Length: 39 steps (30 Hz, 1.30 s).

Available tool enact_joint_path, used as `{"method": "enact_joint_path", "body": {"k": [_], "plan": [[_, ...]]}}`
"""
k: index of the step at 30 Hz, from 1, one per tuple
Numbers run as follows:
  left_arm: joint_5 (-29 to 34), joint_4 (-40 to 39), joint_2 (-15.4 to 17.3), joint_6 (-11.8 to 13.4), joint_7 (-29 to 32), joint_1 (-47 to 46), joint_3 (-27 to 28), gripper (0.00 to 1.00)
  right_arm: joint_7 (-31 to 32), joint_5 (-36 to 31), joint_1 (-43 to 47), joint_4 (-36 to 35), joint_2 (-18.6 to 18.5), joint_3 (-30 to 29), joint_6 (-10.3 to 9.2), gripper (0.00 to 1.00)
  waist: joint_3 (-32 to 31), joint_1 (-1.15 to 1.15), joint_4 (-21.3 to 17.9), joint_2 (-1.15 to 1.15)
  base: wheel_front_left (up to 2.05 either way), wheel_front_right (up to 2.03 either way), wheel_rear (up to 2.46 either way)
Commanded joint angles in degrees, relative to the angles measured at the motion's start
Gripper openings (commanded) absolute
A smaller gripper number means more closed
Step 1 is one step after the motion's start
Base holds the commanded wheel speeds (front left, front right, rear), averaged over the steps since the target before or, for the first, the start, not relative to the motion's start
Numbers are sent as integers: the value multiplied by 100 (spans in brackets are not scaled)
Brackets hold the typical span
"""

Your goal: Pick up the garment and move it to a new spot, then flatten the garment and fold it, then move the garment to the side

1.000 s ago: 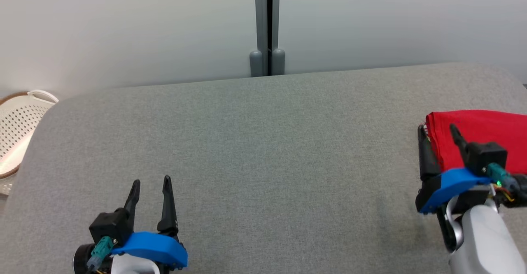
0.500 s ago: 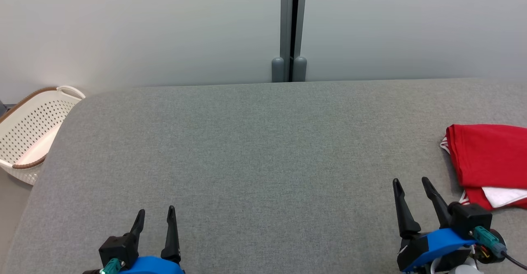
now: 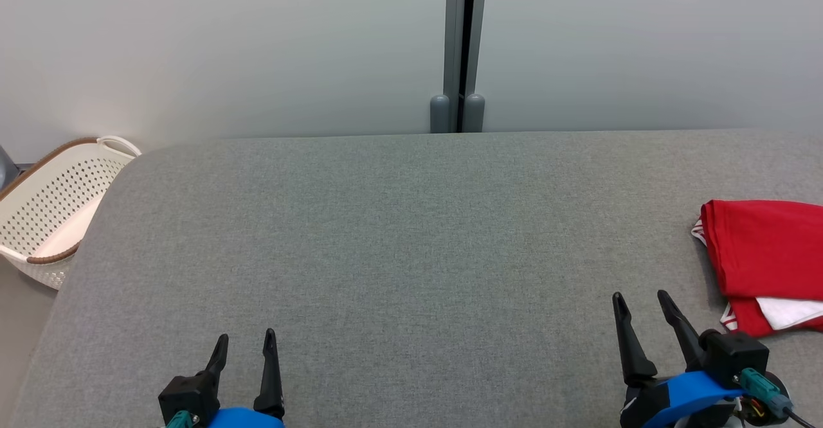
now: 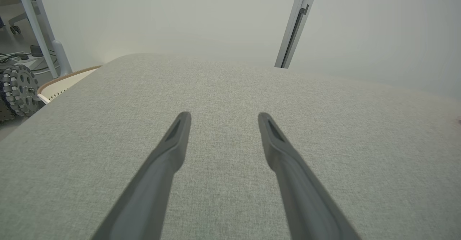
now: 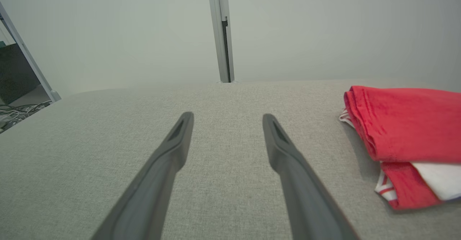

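A folded red-and-white garment [image 3: 762, 251] lies on the grey fabric-covered table [image 3: 411, 222] at the right edge of the frame, near but clear of the right claw [image 3: 640, 295], lower right, which is released. The left claw [image 3: 245, 335], lower left, is also spread wide. A white perforated basket [image 3: 51, 209] sits beside the table at far left.

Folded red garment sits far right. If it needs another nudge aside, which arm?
Right, most likely. The right gripper, jaws open, rests just beside the garment, while the left gripper sits across the grey surface, far from it.
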Motion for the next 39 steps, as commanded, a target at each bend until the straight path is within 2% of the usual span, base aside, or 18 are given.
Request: {"method": "enact_joint_path", "body": {"k": [1,14,15,20,39], "plan": [[49,-21,26,22,-29,10,-19,100,-25,41,86,-25,-6,-8,1,100,-4,0,-1,1,0,0,0],[13,-5,51,66,2,-11,-91,100,-48,81,126,-40,-6,4,1,100,-2,0,2,1,0,0,0],[29,2,25,74,11,1,-95,0,-11,54,35,-10,0,5,0,0,-2,0,2,1,0,0,0],[-22,186,-29,65,52,144,-127,0,30,108,74,216,19,-10,0,0,0,0,2,1,0,0,0],[-1717,-109,-164,-253,572,-25,461,0,517,2154,14,-26,12,-141,0,0,37,0,-48,1,0,0,0]]}}
